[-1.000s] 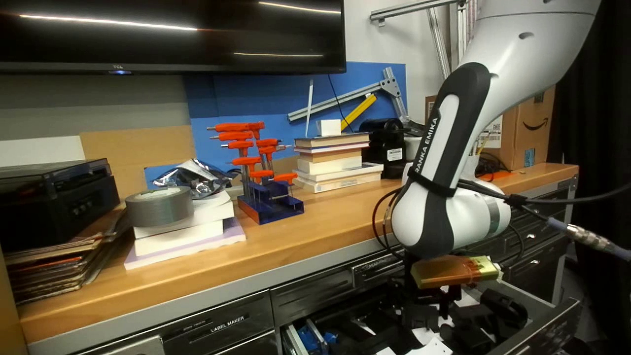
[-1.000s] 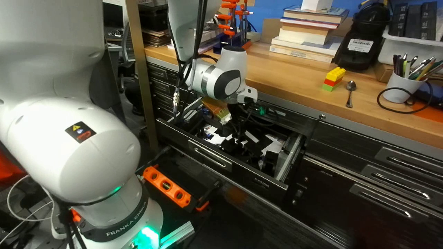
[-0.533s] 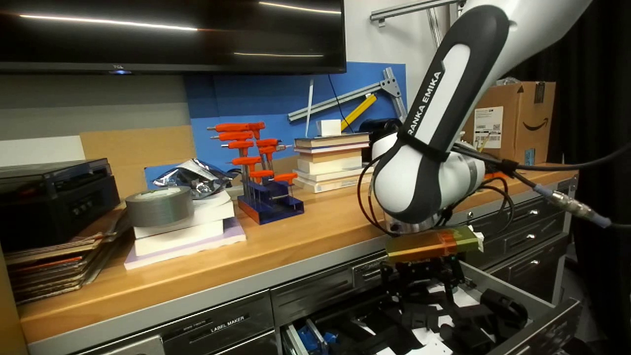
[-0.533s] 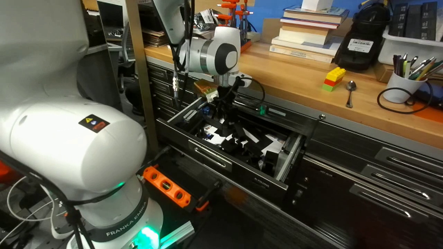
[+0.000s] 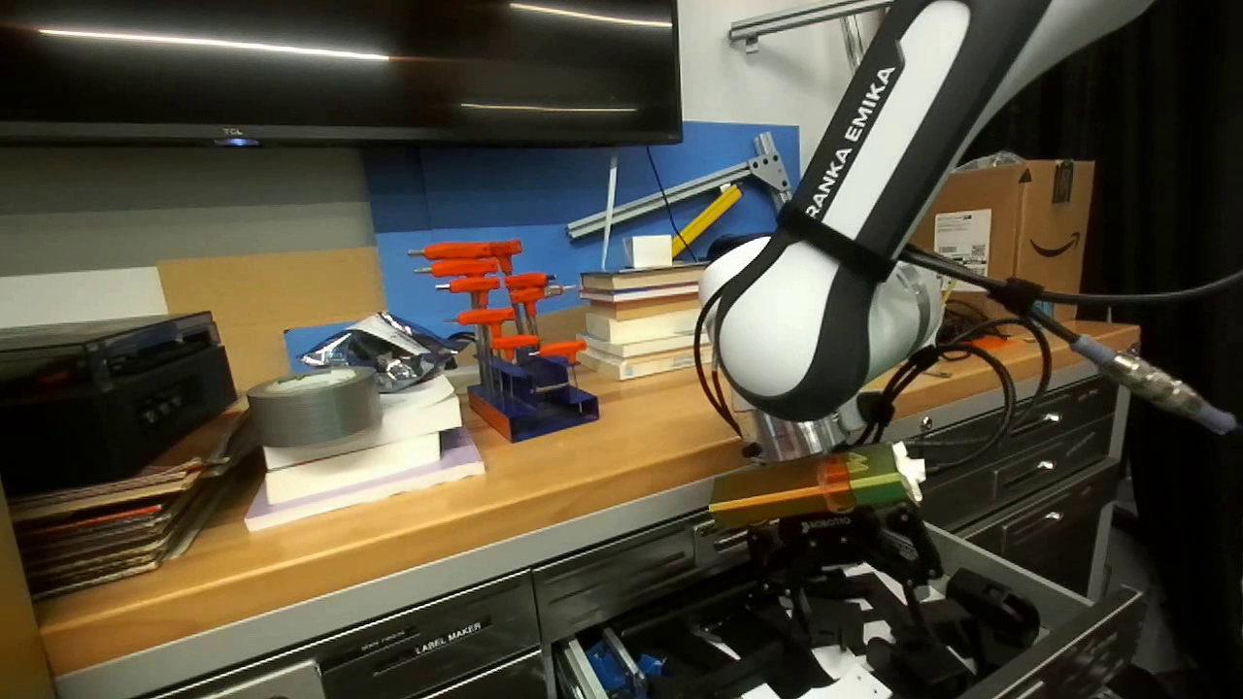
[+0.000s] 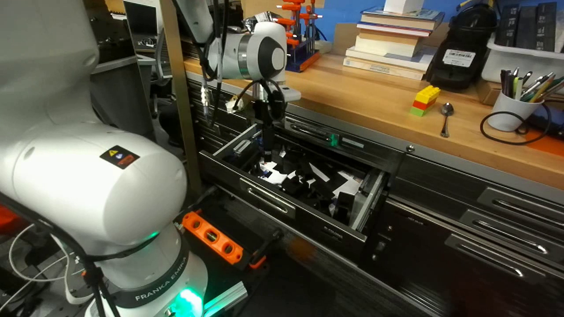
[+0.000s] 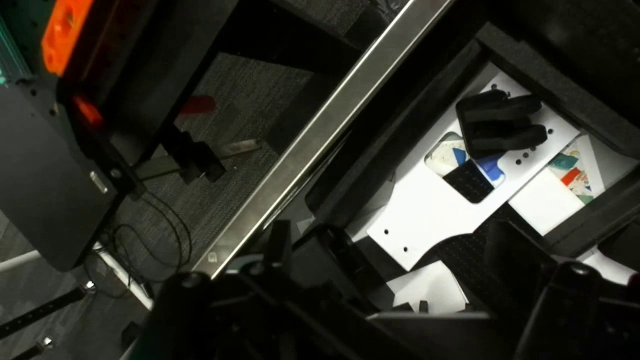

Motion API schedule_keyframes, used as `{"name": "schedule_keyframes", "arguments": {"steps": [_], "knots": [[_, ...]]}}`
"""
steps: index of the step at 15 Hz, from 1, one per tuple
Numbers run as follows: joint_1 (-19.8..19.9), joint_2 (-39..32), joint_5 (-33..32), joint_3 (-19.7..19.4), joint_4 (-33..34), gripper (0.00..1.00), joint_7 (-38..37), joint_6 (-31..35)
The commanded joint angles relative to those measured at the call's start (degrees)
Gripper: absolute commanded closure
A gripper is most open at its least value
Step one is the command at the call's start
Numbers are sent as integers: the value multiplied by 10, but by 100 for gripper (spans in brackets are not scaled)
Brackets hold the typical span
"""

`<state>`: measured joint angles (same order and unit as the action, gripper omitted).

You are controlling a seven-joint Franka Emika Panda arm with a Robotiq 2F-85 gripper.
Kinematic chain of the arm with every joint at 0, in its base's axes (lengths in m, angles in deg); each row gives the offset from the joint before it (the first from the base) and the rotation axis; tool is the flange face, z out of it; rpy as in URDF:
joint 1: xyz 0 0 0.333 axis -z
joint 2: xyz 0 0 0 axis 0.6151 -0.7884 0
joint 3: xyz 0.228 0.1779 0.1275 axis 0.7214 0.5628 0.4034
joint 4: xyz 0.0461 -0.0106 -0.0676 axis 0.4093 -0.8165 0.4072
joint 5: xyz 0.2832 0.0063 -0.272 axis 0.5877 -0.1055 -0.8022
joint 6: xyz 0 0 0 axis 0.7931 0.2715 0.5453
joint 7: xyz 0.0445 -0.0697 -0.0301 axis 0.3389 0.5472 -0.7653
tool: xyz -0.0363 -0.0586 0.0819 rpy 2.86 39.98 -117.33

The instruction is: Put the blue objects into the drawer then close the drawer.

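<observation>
Wrist view: the gripper stood wide over the pulled-out drawer.

At two o'clock in that view, a dark piece lay over a white plate inside the drawer; a second dark piece, partly hidden, showed near six o'clock. Both looked near-black, and whether these were the blue ones I could not tell. In an exterior view, toward ten o'clock from the gripper, a rack of red-handled tools stood on the bench.
</observation>
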<state>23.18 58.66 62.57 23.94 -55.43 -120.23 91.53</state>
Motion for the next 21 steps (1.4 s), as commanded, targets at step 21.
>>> {"name": "schedule_keyframes", "arguments": {"steps": [21], "knots": [[36,20,92,63,-151,0,-264,208]]}}
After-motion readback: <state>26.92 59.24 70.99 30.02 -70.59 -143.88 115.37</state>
